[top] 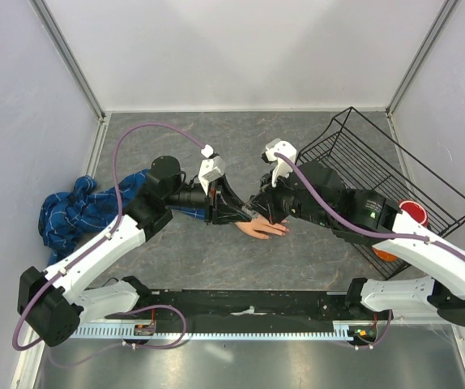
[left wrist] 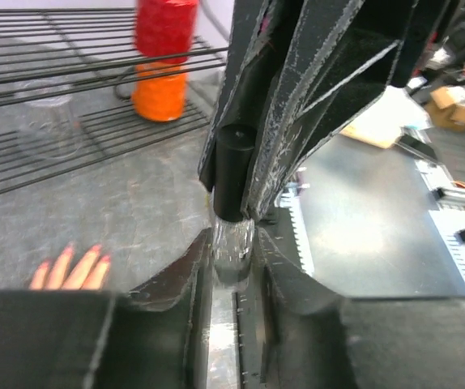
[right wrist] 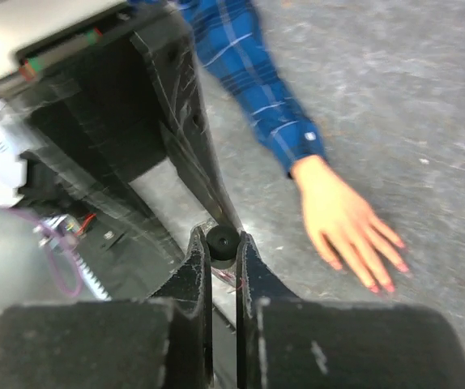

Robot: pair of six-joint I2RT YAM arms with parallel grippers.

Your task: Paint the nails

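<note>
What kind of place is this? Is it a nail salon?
Probably a robot test cell, not a salon: pale walls on metal posts enclose the table, and the only hand is a mannequin hand in a plaid sleeve.

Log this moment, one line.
left gripper: shut on bottle | right gripper: shut on cap | cap: on bottle | mannequin hand: flat on table | nails: pinkish
</note>
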